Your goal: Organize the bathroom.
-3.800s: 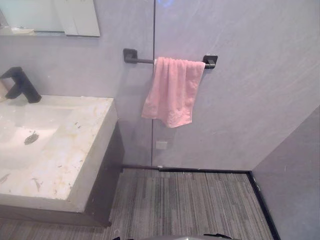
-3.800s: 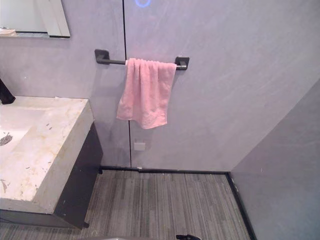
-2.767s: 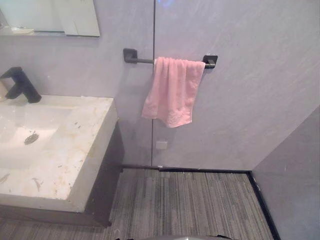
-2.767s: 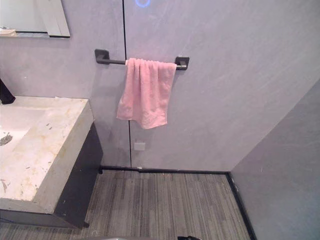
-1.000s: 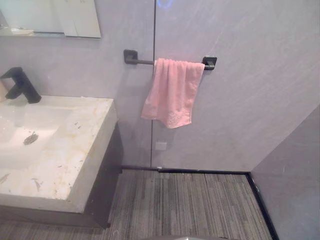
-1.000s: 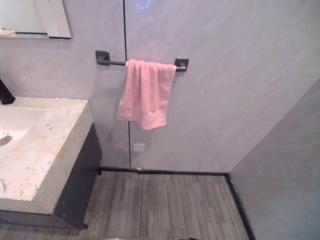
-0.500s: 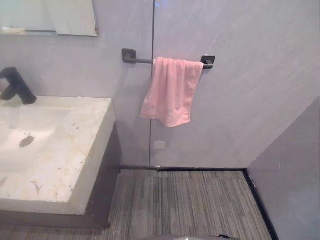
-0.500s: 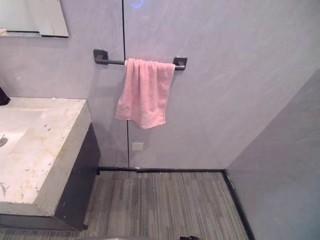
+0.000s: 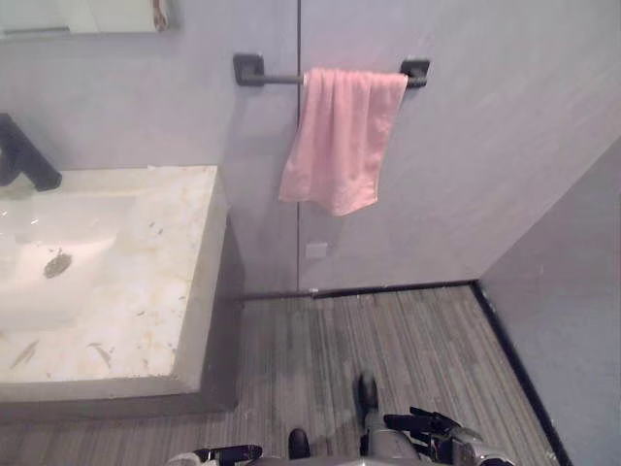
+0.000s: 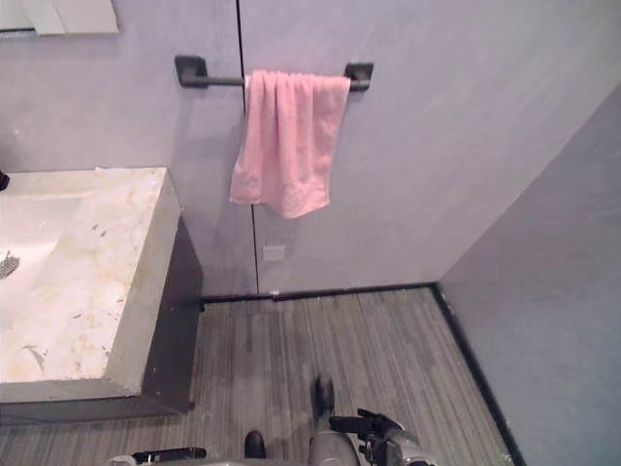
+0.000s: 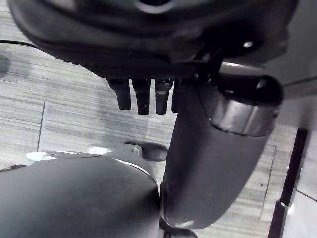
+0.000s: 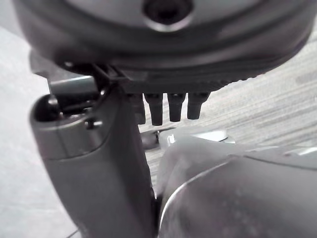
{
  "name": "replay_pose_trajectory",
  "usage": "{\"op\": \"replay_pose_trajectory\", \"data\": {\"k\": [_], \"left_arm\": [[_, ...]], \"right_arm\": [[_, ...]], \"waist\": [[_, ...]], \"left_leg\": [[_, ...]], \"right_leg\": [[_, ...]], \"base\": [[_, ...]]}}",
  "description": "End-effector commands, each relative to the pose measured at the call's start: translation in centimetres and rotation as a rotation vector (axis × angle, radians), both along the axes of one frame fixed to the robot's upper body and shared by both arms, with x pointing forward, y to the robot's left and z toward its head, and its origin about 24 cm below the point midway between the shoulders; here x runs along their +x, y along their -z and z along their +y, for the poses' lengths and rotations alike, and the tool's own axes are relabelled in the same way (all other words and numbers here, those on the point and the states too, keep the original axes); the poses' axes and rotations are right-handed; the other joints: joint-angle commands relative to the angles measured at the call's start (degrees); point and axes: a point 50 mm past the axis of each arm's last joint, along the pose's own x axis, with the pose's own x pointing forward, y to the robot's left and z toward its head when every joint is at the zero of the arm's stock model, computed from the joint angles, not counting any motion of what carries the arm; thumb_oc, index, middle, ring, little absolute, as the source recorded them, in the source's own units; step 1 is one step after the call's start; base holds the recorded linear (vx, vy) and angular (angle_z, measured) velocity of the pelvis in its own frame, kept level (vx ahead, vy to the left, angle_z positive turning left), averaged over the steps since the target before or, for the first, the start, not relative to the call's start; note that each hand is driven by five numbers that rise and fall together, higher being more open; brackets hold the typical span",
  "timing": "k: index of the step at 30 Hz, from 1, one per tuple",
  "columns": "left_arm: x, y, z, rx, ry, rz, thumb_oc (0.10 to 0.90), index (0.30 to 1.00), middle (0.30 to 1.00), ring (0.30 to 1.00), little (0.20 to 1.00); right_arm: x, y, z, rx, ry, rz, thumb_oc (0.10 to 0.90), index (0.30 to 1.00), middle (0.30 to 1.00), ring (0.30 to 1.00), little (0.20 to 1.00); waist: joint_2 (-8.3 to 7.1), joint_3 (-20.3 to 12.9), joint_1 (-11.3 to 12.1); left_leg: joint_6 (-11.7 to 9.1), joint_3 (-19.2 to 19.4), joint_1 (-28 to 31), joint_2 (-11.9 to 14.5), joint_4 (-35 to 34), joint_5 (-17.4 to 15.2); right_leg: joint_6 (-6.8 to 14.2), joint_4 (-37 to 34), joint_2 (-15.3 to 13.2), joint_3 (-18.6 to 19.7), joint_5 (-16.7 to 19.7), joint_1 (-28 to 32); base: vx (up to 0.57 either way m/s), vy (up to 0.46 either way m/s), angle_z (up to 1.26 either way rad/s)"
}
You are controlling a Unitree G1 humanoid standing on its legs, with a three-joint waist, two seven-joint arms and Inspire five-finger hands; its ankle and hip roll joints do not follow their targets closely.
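Right hand sits low at near edge, fingers straight and loose, holding nothing; wrist view shows its fingers hanging relaxed over the floor. Left hand also low at near left, fingers straight, empty too. Neither is anywhere near the work yet.

Pink towel hangs far ahead on the dark rail, bunched toward rail's right end, left part of bar bare, bottom hem uneven. I read that as the job: spread and square it.

How I'd do it: step fwd first, arms are too low and far back to reach. Raise both hands w/ fingers kept open, take the towel's top edge near the bar, slide left along rail, don't tug down or it slips off. Even up hem after.

Sink surface is on the left, nearer than the rail; watch left elbow vs. its corner. Tap at far left, not involved.
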Motion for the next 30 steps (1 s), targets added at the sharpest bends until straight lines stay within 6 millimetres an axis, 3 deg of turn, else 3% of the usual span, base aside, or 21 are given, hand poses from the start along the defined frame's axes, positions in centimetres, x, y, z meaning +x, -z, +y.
{"op": "replay_pose_trajectory", "data": {"k": [1, 2, 5, 6, 7, 12, 17, 18, 19, 22, 23, 24, 25, 26, 28, 29, 30], "left_arm": [[-4.4, 0.4, 1.3, 0.044, 0.054, 0.124, 0.8, 0.9, 0.9, 0.9, 0.9], [-4.7, 0.5, 1.2, 0.043, 0.049, 0.131, 0.8, 0.9, 0.9, 0.9, 0.9], [-4.9, 0.6, 1.1, 0.043, 0.044, 0.136, 0.8, 0.9, 0.9, 0.9, 0.9], [-5.4, 0.7, 0.6, 0.004, 0.029, 0.124, 0.8, 0.9, 0.9, 0.9, 0.9], [-5.5, 0.9, -0.2, -0.012, 0.092, 0.139, 0.8, 0.9, 0.9, 0.9, 0.9], [-5.6, 0.9, -0.3, -0.023, 0.075, 0.111, 0.8, 0.9, 0.9, 0.9, 0.9], [-5.4, 0.8, 0.2, -0.004, 0.061, 0.1, 0.8, 0.9, 0.9, 0.9, 0.9], [-5.3, 0.8, 0.3, 0.001, 0.063, 0.098, 0.8, 0.9, 0.9, 0.9, 0.9], [-5.4, 0.8, 0.4, 0.009, 0.066, 0.102, 0.8, 0.9, 0.9, 0.9, 0.9], [-5.3, 0.8, 0.4, 0.012, 0.082, 0.094, 0.8, 0.9, 0.9, 0.9, 0.9], [-4.9, 0.7, 0.3, 0.022, 0.11, 0.095, 0.8, 0.9, 0.9, 0.9, 0.9], [-4.7, 0.7, 0.3, 0.023, 0.121, 0.095, 0.8, 0.9, 0.9, 0.9, 0.9], [-4.3, 0.7, 0.1, 0.022, 0.142, 0.088, 0.8, 0.9, 0.9, 0.9, 0.9], [-4.0, 0.7, -0.1, 0.023, 0.161, 0.085, 0.8, 0.9, 0.9, 0.9, 0.9], [-3.5, 0.6, -0.1, 0.019, 0.191, 0.077, 0.8, 0.9, 0.9, 0.9, 0.9], [-3.0, 0.6, -0.2, 0.029, 0.232, 0.075, 0.8, 0.9, 0.9, 0.9, 0.9], [-2.7, 0.5, -0.1, 0.03, 0.25, 0.069, 0.8, 0.9, 0.9, 0.9, 0.9]], "right_arm": [[-10.4, 2.2, -0.9, -0.079, -0.145, 0.431, 0.8, 0.9, 0.9, 0.9, 0.9], [-10.9, 2.3, -0.6, -0.072, -0.161, 0.448, 0.8, 0.9, 0.9, 0.9, 0.9], [-11.0, 2.3, -0.6, -0.071, -0.166, 0.455, 0.8, 0.9, 0.9, 0.9, 0.9], [-11.0, 2.3, -0.4, -0.073, -0.206, 0.464, 0.8, 0.9, 0.9, 0.9, 0.9], [-9.3, 2.2, -0.2, -0.081, -0.205, 0.382, 0.8, 0.9, 0.9, 0.9, 0.9], [-6.5, 1.7, -0.5, -0.113, -0.246, 0.278, 0.8, 0.9, 0.9, 0.9, 0.9], [-3.8, 1.0, -0.9, -0.142, -0.241, 0.182, 0.8, 0.9, 0.9, 0.9, 0.9], [-3.5, 0.9, -0.9, -0.141, -0.233, 0.177, 0.8, 0.9, 0.9, 0.9, 0.9], [-3.3, 0.9, -0.8, -0.139, -0.224, 0.181, 0.8, 0.9, 0.9, 0.9, 0.9], [-3.4, 0.9, -0.8, -0.139, -0.214, 0.189, 0.8, 0.9, 0.9, 0.9, 0.9], [-3.6, 1.0, -0.9, -0.138, -0.181, 0.193, 0.8, 0.9, 0.9, 0.9, 0.9], [-3.6, 1.0, -0.9, -0.137, -0.169, 0.194, 0.8, 0.9, 0.9, 0.9, 0.9], [-3.6, 0.9, -1.0, -0.136, -0.14, 0.194, 0.8, 0.9, 0.9, 0.9, 0.9], [-3.6, 0.9, -1.4, -0.14, -0.12, 0.194, 0.8, 0.9, 0.9, 0.9, 0.9], [-3.6, 0.7, -2.0, -0.155, -0.1, 0.197, 0.8, 0.9, 0.9, 0.9, 0.9], [-3.8, 0.7, -2.1, -0.157, -0.077, 0.201, 0.8, 0.9, 0.9, 0.9, 0.9], [-3.9, 0.7, -2.2, -0.157, -0.073, 0.204, 0.8, 0.9, 0.9, 0.9, 0.9]], "waist": [[-1.22, -0.3, 0.2], [-1.52, -0.3, -0.2], [-1.43, -0.3, -0.4], [-1.04, -1.1, -0.5], [-0.62, -2.0, -0.9], [-0.13, -3.7, -1.4], [0.6, -5.7, -1.4], [0.7, -6.1, -1.3], [0.71, -6.9, -1.2], [0.17, -7.3, -0.8], [-1.07, -7.0, -0.2], [-1.41, -6.8, 0.1], [-1.93, -6.2, 0.8], [-1.74, -5.8, 1.1], [-0.77, -4.9, 1.0], [-0.89, -4.2, 0.3], [-0.78, -4.1, 0.0]], "left_leg": [[-2.4, -3.5, 3.9, 6.0, 9.8, -11.3], [-3.4, -4.1, 4.8, 7.5, 11.1, -12.5], [-3.7, -4.1, 5.5, 8.2, 11.0, -12.4], [-5.5, -3.7, 8.6, 10.5, 10.0, -11.2], [-7.0, -1.3, 8.5, 14.1, 10.0, -6.3], [-8.1, -0.3, 9.6, 15.8, 8.5, -1.5], [-10.1, -1.1, 9.6, 17.9, 7.7, 5.8], [-10.7, -1.4, 9.5, 18.6, 8.3, 7.9], [-11.9, -1.9, 9.2, 20.0, 11.2, 12.2], [-12.6, -1.8, 6.4, 21.2, 17.1, 16.0], [-11.5, -2.8, 0.5, 19.8, 22.0, 14.8], [-10.7, -3.2, -1.5, 18.8, 22.6, 13.4], [-8.8, -3.5, -5.3, 14.8, 21.4, 9.7], [-7.8, -1.2, -6.1, 12.1, 15.0, 6.6], [-7.9, 2.1, -7.7, 10.6, 6.0, 6.9], [-6.8, 3.5, -9.9, 11.4, 10.4, 6.0], [-7.6, 3.1, -9.8, 12.2, 9.4, 7.1]], "right_leg": [[-1.0, 0.7, -2.5, 2.0, 6.6, -4.2], [-0.7, 0.7, -2.9, 2.5, 6.4, -3.1], [-0.6, 0.7, -2.8, 2.4, 6.3, -2.4], [0.0, 5.3, -2.0, 2.2, 4.9, -2.7], [-0.4, 8.9, -0.2, 1.2, 3.8, -3.1], [-3.0, 12.5, 3.2, 0.9, 1.9, -3.3], [-6.2, 12.5, 6.5, -0.2, -1.5, -1.3], [-6.9, 12.1, 7.2, -0.7, -2.1, -0.6], [-8.1, 10.8, 8.4, -0.7, -2.8, 0.9], [-9.6, 9.2, 9.3, -1.5, -3.7, 3.1], [-10.6, 7.2, 9.5, -2.1, -3.7, 6.0], [-10.5, 6.8, 9.3, -2.0, -3.8, 6.7], [-9.8, 5.7, 9.1, -1.5, -3.8, 8.7], [-8.9, 4.6, 9.2, -1.8, -4.0, 10.1], [-8.2, 3.8, 9.8, -2.1, -4.4, 11.8], [-8.3, 6.3, 9.1, -2.3, -5.1, 11.0], [-8.4, 5.9, 9.2, -2.6, -5.2, 11.2]], "base": [[0.56, -0.514, 0.25], [0.44, -0.402, 0.11], [0.22, -0.163, 0.39], [0.59, -0.49, 0.41], [0.65, -0.558, 0.41], [0.26, -0.259, 0.04], [0.18, -0.241, 0.06], [0.16, -0.27, 0.1], [0.14, -0.244, 0.16], [0.1, -0.206, 0.22], [0.08, -0.212, 0.19], [0.07, -0.165, 0.38], [0.08, -0.017, 0.3], [0.09, 0.032, 0.23], [0.07, 0.069, -0.05], [0.05, 0.032, 0.09], [0.05, 0.035, 0.29]]}}
